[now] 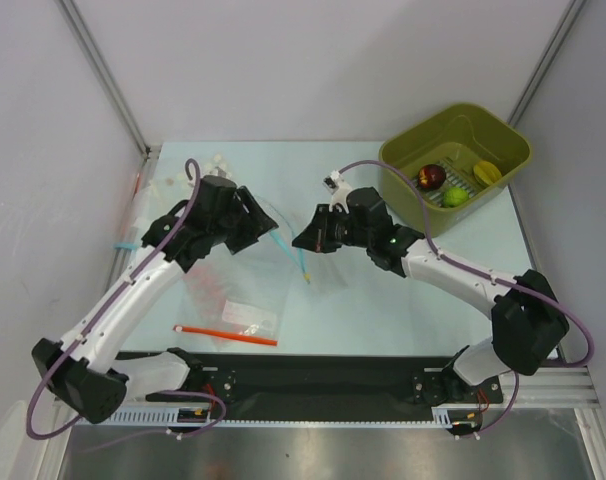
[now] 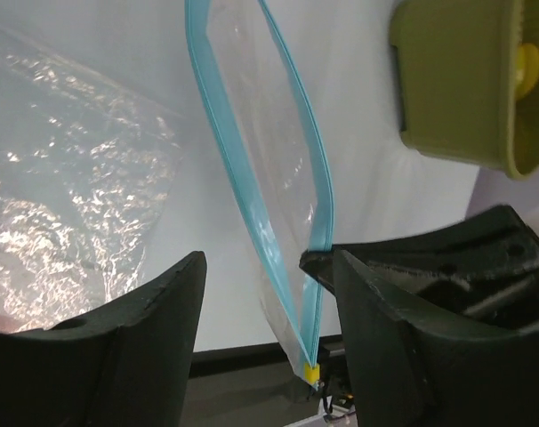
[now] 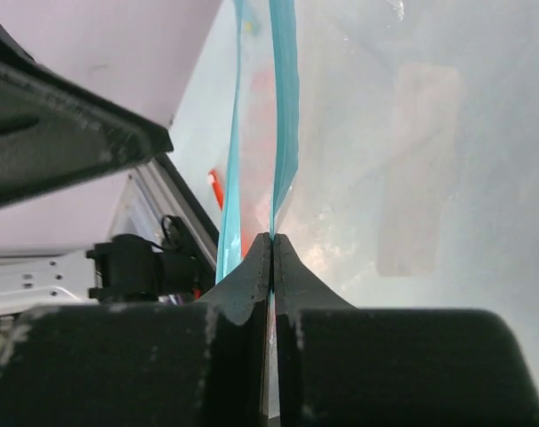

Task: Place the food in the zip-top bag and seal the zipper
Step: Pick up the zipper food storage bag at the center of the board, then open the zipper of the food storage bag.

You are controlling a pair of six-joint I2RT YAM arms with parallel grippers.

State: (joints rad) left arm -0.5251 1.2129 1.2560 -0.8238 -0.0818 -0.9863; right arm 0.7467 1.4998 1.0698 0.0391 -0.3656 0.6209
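The clear zip-top bag [image 2: 261, 116] hangs in the air between my two grippers, its mouth spread open. Its light blue zipper [image 2: 242, 178] ends in a small yellow tab [image 2: 311, 374]. My right gripper [image 3: 271, 238] is shut on one side of the zipper strip [image 3: 285, 107]. My left gripper [image 2: 269, 267] is open, its fingers on either side of the bag's edge without touching it. In the top view the left gripper [image 1: 266, 228] and the right gripper [image 1: 301, 241] are close together. The dark red fruit [image 1: 430, 177], the green fruit [image 1: 455, 196] and the yellow fruit [image 1: 486, 172] lie in the bin.
The olive-green bin [image 1: 408, 150] stands at the back right and also shows in the left wrist view [image 2: 456, 80]. A clear bag with a red-orange strip [image 1: 226, 335] lies front left. More crinkled clear bags [image 2: 56, 205] lie at the left under my left arm.
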